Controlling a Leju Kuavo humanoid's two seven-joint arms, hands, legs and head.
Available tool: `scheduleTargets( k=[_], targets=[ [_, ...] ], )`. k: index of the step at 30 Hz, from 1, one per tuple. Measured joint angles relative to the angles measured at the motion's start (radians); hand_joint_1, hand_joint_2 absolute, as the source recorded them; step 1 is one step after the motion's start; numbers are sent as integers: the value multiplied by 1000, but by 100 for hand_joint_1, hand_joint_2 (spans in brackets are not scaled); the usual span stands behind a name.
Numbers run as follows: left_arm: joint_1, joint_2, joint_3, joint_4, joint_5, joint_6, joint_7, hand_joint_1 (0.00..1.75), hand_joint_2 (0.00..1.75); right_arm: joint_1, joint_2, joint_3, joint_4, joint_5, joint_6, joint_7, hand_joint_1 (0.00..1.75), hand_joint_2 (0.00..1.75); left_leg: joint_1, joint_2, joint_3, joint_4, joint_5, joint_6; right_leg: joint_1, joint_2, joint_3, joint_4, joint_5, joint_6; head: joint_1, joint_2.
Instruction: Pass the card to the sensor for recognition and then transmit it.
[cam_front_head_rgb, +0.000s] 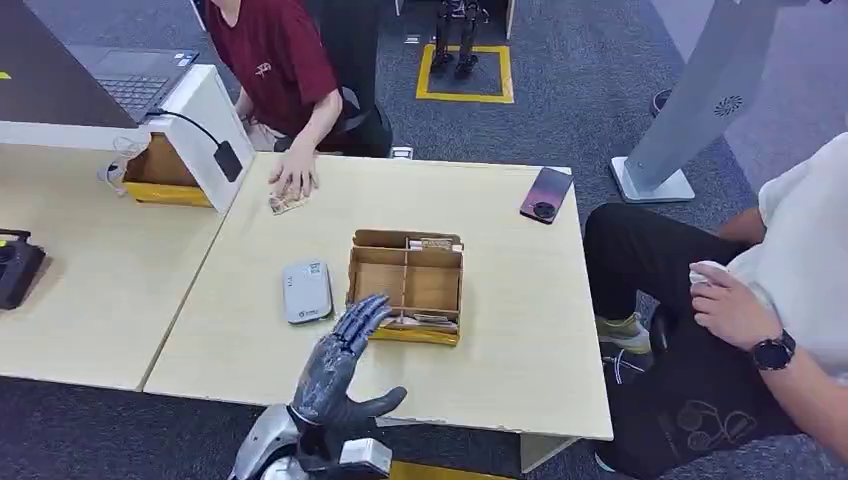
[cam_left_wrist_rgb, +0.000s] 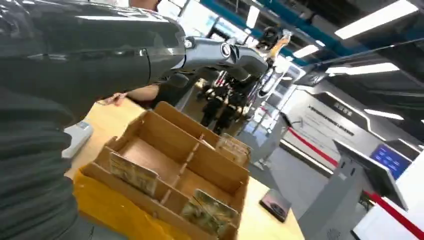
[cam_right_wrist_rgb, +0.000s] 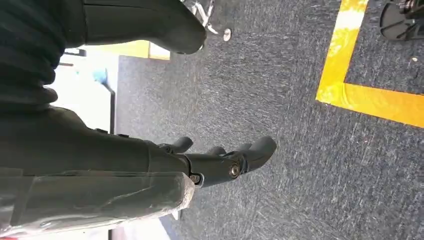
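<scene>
Left hand (cam_front_head_rgb: 345, 365) — fingers spread, palm empty, raised over the worktop (cam_front_head_rgb: 250, 330) with fingertips at the near-left corner of the cardboard divider box (cam_front_head_rgb: 406, 286).
Right hand (cam_right_wrist_rgb: 220, 162) — hanging over grey carpet (cam_right_wrist_rgb: 280, 100) beside yellow floor tape (cam_right_wrist_rgb: 345, 60), fingers loosely extended and apart, holding nothing.
Cards (cam_left_wrist_rgb: 134, 172) — standing on edge in the box's compartments: one stack in the near row just past the left hand's fingertips, another at the far right corner.
Grey card sensor (cam_front_head_rgb: 306, 291) — lying flat just left of the box.
Dark phone (cam_front_head_rgb: 546, 194) — right of and beyond the box, near the worktop's far edge.
Person in a red shirt (cam_front_head_rgb: 275, 55) — beyond the box, hand on the worktop.
Person in a white top (cam_front_head_rgb: 800, 270) — seated right of the box, off the worktop.
</scene>
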Motion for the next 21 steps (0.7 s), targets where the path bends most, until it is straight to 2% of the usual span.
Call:
scheduleTargets(
  k=[3,6,10,15,18,21],
  targets=[
    [-17,11,-52,19,-81,60,41,0,175,-1,0,-4,0,3,0,-3,0,175,0,0,0,0,0,0,0,0,0,0,0,0,0,0],
    [-42,11,-75,69,-274,150,133,0,175,-3,0,-5,0,11,0,-3,0,175,0,0,0,0,0,0,0,0,0,0,1,0,0,0],
    [-64,-19,-60,134,-500,168,219,0,175,-4,0,-5,0,24,2,-3,0,175,0,0,0,0,1,0,0,0,0,0,1,-1,0,0],
    [-89,-51,-15,193,-583,170,296,0,175,-5,0,-5,0,39,3,-9,0,175,0,0,0,0,1,0,0,0,0,0,1,-1,0,0],
    [-110,-66,10,233,-608,170,373,0,175,-5,0,-5,0,42,5,-9,0,175,0,0,0,0,1,0,0,0,0,0,1,-1,0,0],
    [-131,-78,42,278,-594,170,388,0,175,-5,0,-4,0,42,5,-10,0,175,0,0,0,0,1,0,0,0,0,0,1,-1,0,0]
  ],
)
